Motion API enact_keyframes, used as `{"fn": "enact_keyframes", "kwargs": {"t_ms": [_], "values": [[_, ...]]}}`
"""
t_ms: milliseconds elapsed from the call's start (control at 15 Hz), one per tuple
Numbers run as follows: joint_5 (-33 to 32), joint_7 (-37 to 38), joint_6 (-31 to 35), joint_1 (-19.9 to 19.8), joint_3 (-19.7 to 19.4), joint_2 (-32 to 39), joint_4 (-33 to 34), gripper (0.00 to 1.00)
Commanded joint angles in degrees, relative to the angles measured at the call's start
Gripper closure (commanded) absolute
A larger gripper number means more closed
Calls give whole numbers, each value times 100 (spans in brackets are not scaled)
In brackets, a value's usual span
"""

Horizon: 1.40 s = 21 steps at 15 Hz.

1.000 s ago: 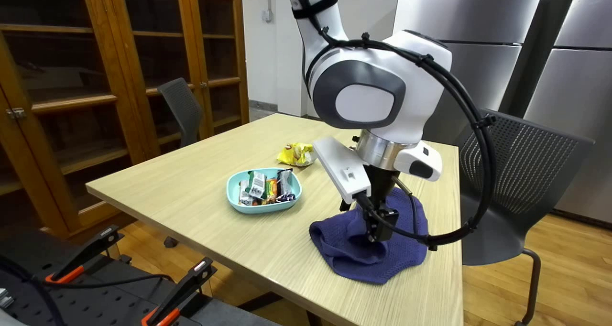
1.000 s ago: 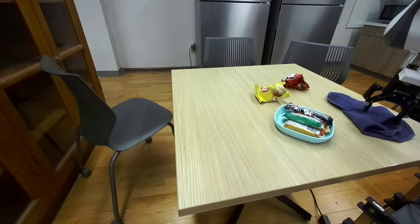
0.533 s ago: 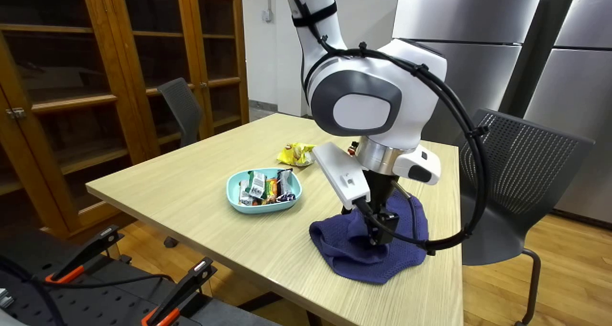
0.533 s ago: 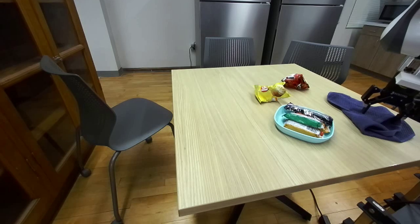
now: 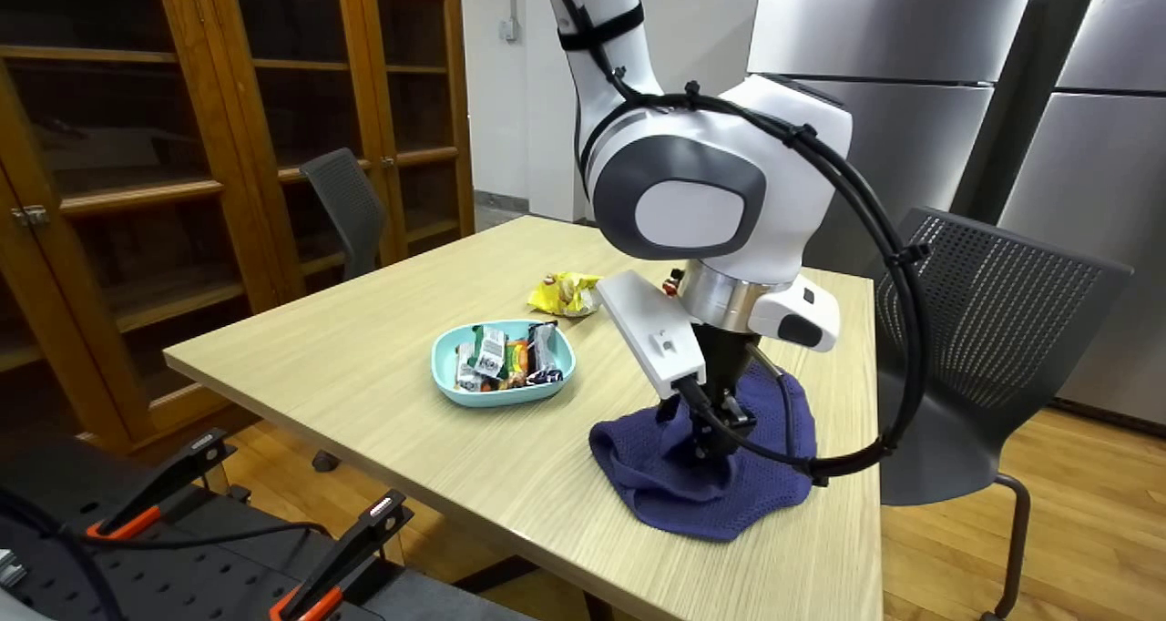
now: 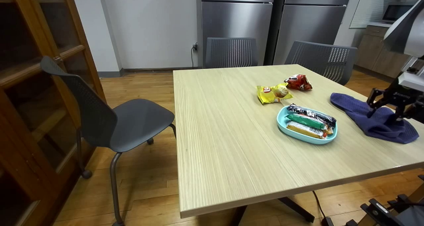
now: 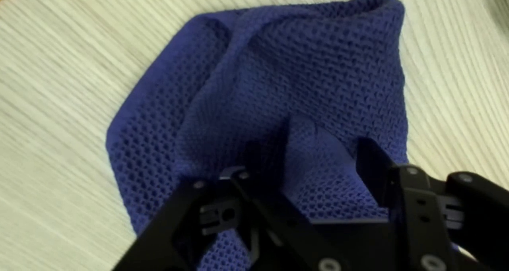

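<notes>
The jaws stand apart, pointing down at a blue cloth (image 7: 246, 104), with their tips low in its soft bumps. A raised fold (image 7: 318, 163) of the cloth sits between the two tips, and its long way runs across the line from tip to tip. A dark gap shows beside the fold, so it doesn't look pinched. The white robot arm (image 5: 697, 193) reaches down over the cloth, which lies crumpled near an edge of the table (image 5: 364, 357). In both exterior views a light blue tray (image 5: 499, 400) sits to the left of the cloth, not touching it. Wrapped snack bars (image 6: 306, 121) lie in it, and an exterior view shows dark, green and yellow wrappers. Farther off, a yellow bag (image 6: 273, 93) lies right by a red bag (image 6: 299, 83); I can't tell if they touch. Past the table are gray chairs (image 6: 231, 52) and shiny fridges (image 6: 237, 30).
</notes>
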Motion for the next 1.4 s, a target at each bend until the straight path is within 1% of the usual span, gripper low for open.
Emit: {"fn": "enact_keyframes", "kwargs": {"t_ms": [0,200,267,333,533,733,1133,1333], "values": [[37,-65,81,-175,162,41,74,67],[21,-59,76,-179,155,47,84,89],[19,-60,76,-180,155,49,87,98],[17,-69,82,-184,156,50,86,100],[-2,-97,55,-203,150,6,55,100],[-71,-201,-145,-246,149,-219,-76,99],[156,-556,-107,-314,464,-709,-326,99],[332,-746,-115,-246,649,-1023,-519,99]]}}
